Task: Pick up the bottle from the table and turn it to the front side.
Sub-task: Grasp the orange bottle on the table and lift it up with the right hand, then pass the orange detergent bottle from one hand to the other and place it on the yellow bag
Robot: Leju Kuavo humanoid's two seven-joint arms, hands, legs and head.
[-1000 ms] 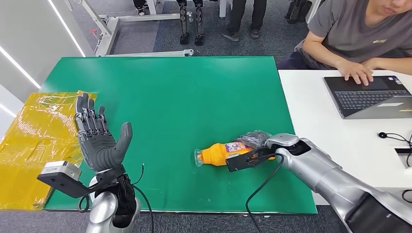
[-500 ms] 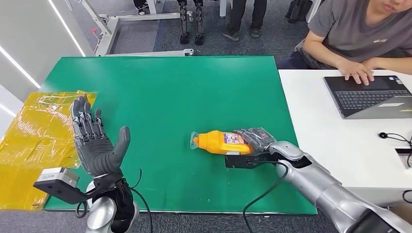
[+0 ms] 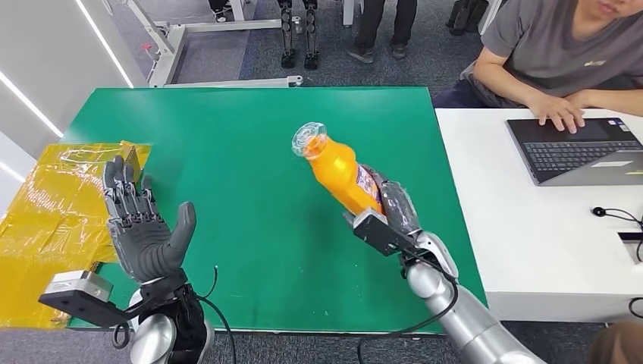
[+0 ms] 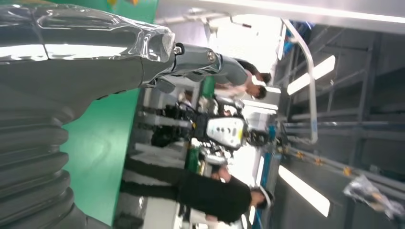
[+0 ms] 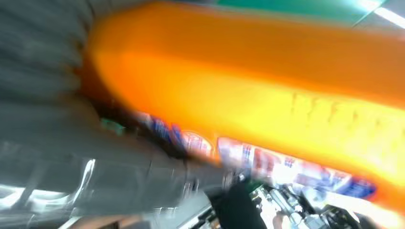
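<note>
Lifted clear of the green table mat (image 3: 250,152): clear plastic bottle of orange drink (image 3: 339,171), clamped low in the right hand (image 3: 394,208), cap tilted up-left. Left hand (image 3: 144,227) spread, holding nothing. Next, probably: a wrist roll bringing the label frontward.

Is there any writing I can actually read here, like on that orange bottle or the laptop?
None can be read.
Orange bottle label: colourful print, too small in the head view and too blurred in the right wrist view.
Laptop keys: too small.
Person's grey shirt: a small mark, unreadable.
</note>
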